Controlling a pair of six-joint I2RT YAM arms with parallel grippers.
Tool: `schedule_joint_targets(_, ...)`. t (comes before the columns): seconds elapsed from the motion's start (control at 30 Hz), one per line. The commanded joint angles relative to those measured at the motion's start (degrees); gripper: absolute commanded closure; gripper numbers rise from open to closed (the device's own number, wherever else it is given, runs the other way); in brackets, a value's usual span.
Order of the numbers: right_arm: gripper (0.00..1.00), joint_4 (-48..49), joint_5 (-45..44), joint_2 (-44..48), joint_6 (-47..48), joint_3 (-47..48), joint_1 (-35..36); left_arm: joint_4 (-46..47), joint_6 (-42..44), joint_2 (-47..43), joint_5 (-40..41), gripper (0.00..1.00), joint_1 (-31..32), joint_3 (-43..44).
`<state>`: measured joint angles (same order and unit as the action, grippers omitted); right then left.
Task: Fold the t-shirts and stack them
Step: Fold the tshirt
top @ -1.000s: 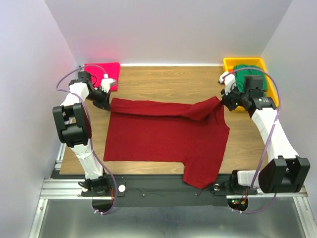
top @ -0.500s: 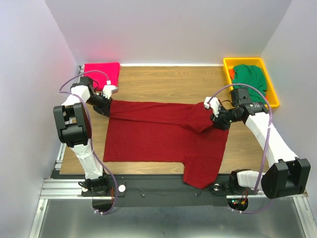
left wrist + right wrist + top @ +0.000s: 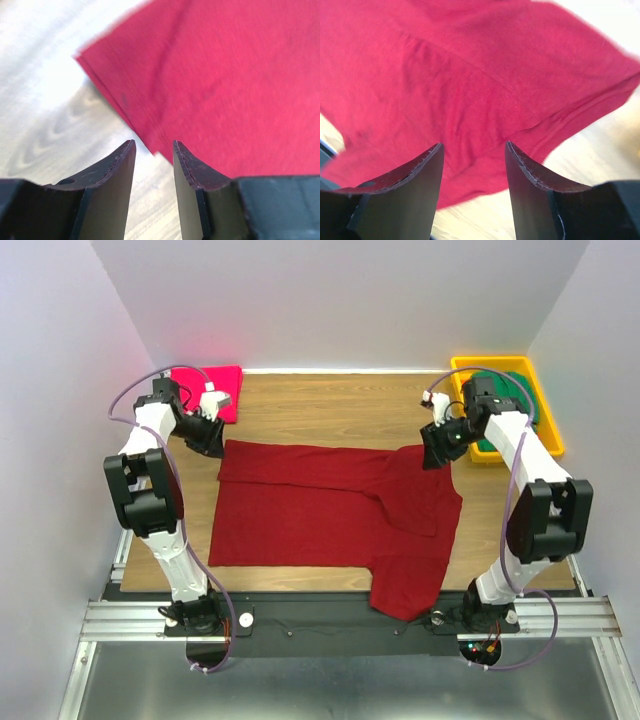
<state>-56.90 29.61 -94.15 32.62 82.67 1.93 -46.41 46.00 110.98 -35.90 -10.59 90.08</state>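
Overhead, the dark red cloth t-shirt (image 3: 330,515) lies flat on the wooden table (image 3: 330,405), far edge doubled over, seemingly as a first fold. Left wrist: left gripper (image 3: 153,145) spread, empty, beside the folded corner. Right wrist: right gripper (image 3: 473,146) spread, empty, above the sleeve.

Stretching both arms away from their bases, elbows bent upward. Holding the left gripper (image 3: 210,433) low over the far left corner of the maroon t-shirt (image 3: 330,510), fingers (image 3: 112,185) parted and gripping nothing. Hanging the right gripper (image 3: 438,445) over the far right corner of that shirt, fingers (image 3: 407,185) spread wider, likewise gripping nothing.
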Motion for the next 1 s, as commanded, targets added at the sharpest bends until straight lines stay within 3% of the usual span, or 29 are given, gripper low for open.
schedule_joint_targets(0.0, 0.43, 5.9, -5.3, -3.5, -15.1, 1.1, -1.0, 6.3, -10.8, -0.5, -0.8, 0.53, -0.1, 2.7)
schedule_joint_targets(0.27, 0.43, 14.2, -16.5, -7.6, -25.3, 0.9, -1.7, 12.7, -19.3, 2.5, -0.3, 0.53, -0.5, 1.1)
schedule_joint_targets(0.47, 0.42, 17.7, -15.3, -12.3, -27.3, 2.0, -3.7, 13.0, -23.3, 4.4, -6.8, 0.53, -1.1, 1.7)
schedule_joint_targets(0.63, 0.42, 19.0, -14.8, -15.9, -27.3, 4.2, -4.1, 8.9, -20.9, 4.1, -11.4, 0.51, -1.4, 0.9)
schedule_joint_targets(0.83, 0.43, 20.3, -12.4, -19.1, -27.6, 6.1, -4.4, 5.0, -16.5, -0.4, -11.9, 0.48, -2.2, -7.1)
schedule_joint_targets(0.93, 0.45, 20.5, -10.4, -20.2, -27.9, 6.7, -4.6, 1.3, -14.2, -1.2, -13.1, 0.43, -3.8, -9.4)
schedule_joint_targets(0.97, 0.47, 20.6, -9.8, -20.5, -28.0, 6.9, -4.7, 0.4, -13.3, -1.5, -13.1, 0.37, -4.0, -9.7)
